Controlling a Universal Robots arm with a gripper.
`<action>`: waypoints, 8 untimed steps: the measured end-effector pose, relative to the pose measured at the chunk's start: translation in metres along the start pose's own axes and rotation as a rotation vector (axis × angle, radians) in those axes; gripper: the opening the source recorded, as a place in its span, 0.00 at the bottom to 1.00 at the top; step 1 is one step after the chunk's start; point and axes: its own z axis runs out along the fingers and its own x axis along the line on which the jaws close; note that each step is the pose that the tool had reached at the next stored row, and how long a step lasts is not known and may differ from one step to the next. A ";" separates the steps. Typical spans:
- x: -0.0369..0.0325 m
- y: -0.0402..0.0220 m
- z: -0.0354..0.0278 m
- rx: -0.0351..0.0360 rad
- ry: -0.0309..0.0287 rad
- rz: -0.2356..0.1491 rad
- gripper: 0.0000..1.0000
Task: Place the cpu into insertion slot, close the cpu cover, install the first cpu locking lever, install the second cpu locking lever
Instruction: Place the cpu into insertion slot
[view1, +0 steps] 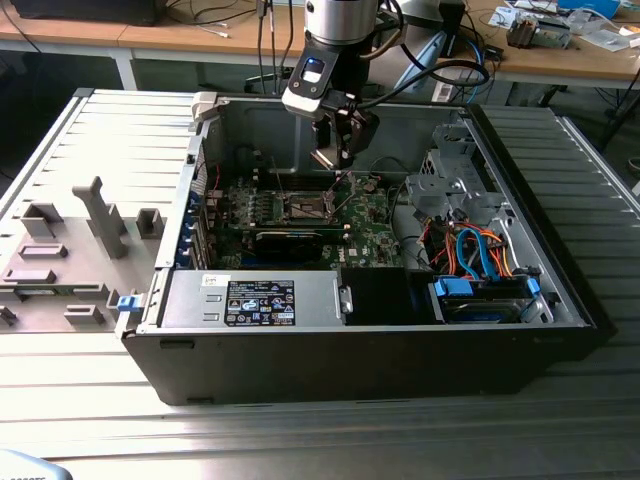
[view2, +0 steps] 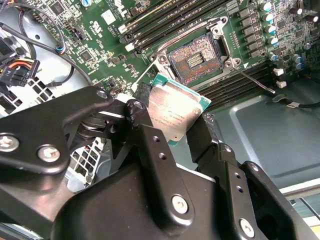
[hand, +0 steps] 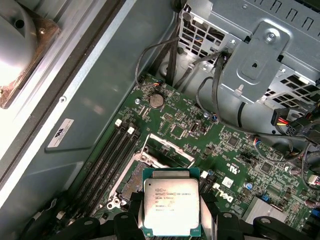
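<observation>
Desk (view1: 90, 430): ribbed metal top. One open computer case (view1: 350, 365) lies mid-desk, and one grey fixture tray (view1: 70, 255) sits toward the desk edge at the exterior view's left

Case, near wall: one power supply (view1: 190, 300) with a black label (view1: 258, 301) in white print, too small to make out. Near corner at the exterior view's right: orange and blue cables (view1: 475, 255), with one drive cage (view1: 450, 180) behind them

Next back: one long black card (view1: 292, 240) lies across the green board (view1: 375, 235)

Past the card: the insertion slot (view1: 308, 207) (view2: 196, 56), its brownish-gold contacts bare. One thin lever rod (view2: 255, 81) sticks out beside it, and long memory slots (hand: 107, 160) run alongside

Jaws: about half open around the cpu (view2: 175, 112) (hand: 171, 207), gripping two opposite edges. The cpu hangs above the board, near the slot and apart from it. It has several lines of dark print on its silver top

Further on the board: one coin cell (hand: 156, 100). One white label (hand: 60, 134) on the case wall

Far: a wooden desk (view1: 200, 35) beyond the case
</observation>
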 end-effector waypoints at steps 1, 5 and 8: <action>0.0000 0.0000 0.0000 0.0000 0.0000 0.000 0.54; 0.0000 0.0000 0.0002 -0.0001 -0.0006 0.007 0.54; 0.0000 0.0000 0.0003 -0.0002 -0.0011 0.012 0.54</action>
